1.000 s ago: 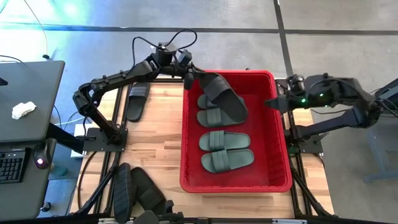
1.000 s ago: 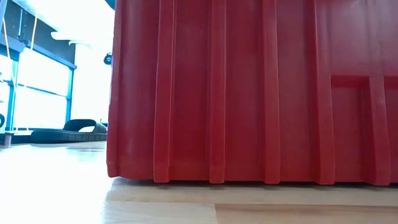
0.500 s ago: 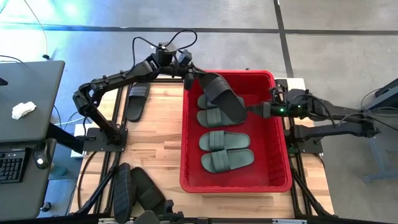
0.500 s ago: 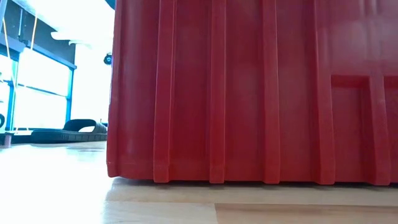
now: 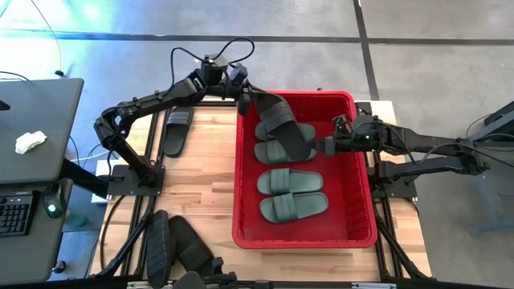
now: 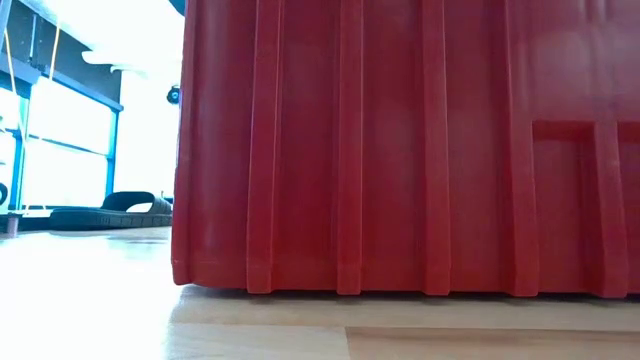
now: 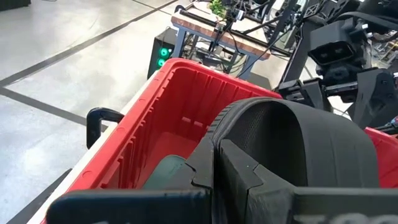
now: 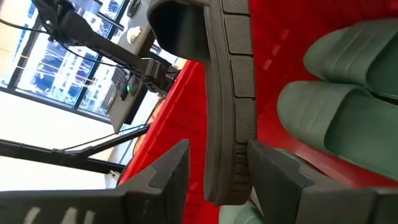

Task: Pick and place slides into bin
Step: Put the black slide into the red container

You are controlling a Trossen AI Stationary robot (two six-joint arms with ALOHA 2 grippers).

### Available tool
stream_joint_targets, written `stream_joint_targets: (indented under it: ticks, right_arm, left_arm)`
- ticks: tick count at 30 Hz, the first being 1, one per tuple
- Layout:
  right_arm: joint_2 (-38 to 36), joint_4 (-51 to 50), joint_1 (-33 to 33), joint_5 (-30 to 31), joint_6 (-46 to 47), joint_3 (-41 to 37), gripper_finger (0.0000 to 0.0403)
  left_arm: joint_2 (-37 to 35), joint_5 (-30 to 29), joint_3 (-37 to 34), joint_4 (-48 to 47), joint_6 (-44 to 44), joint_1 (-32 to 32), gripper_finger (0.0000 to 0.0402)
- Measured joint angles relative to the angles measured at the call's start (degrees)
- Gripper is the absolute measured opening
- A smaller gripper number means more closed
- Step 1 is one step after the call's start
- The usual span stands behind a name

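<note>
My left gripper (image 5: pixel 245 103) is at the far left corner of the red bin (image 5: pixel 363 185), shut on a black slide (image 5: pixel 283 124). The slide reaches out over the bin, above the green slides (image 5: pixel 291 193) that lie on the bin's floor. My right gripper (image 5: pixel 321 146) is inside the bin at the black slide's free end (image 8: pixel 225 162). It is open, with one finger on either side of that end. My left gripper holds the black slide by the end (image 7: pixel 233 165) nearest the bin's far left corner, pinched between its two fingers just in front of the strap (image 7: pixel 298 140). The slide is lifted clear of the table and slants out over the bin. My right gripper has one finger (image 8: pixel 273 168) close beside the sole; I cannot tell whether it touches.
One black slide (image 5: pixel 177 128) lies on the table left of the bin and also shows in the low view (image 6: pixel 110 210). More black slides (image 5: pixel 173 249) lie at the near left edge. The bin's wall (image 6: pixel 400 150) fills the low view.
My right gripper has gone toward the table's left, from the bin's right rim into the bin, up to the free end of the black slide. The left gripper and the slide have stayed in place.
</note>
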Motion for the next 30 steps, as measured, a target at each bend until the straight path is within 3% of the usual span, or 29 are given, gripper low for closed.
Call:
stream_joint_targets:
  ticks: [8,16,22,30]
  right_arm:
    - [-3.92,-2.65,-0.54,3.81,-4.42,0.0,0.0149]
    - [-5.37,-9.77,-2.18,2.73,-4.37,0.02,0.0172]
    - [-4.16,-4.83,-2.18,1.8,-5.08,0.02,0.0201]
    - [-4.07,-3.64,-2.16,3.0,-4.15,0.02,0.0202]
  left_arm:
    - [0.0,0.02,0.0,-0.04,-0.22,-0.02,0.0]
    - [0.0,-0.37,0.0,0.04,-0.6,0.0,0.0]
    - [0.0,-2.63,0.0,0.04,-0.59,0.0,0.0]
    - [0.0,-6.44,0.0,0.28,-0.54,0.02,0.0]
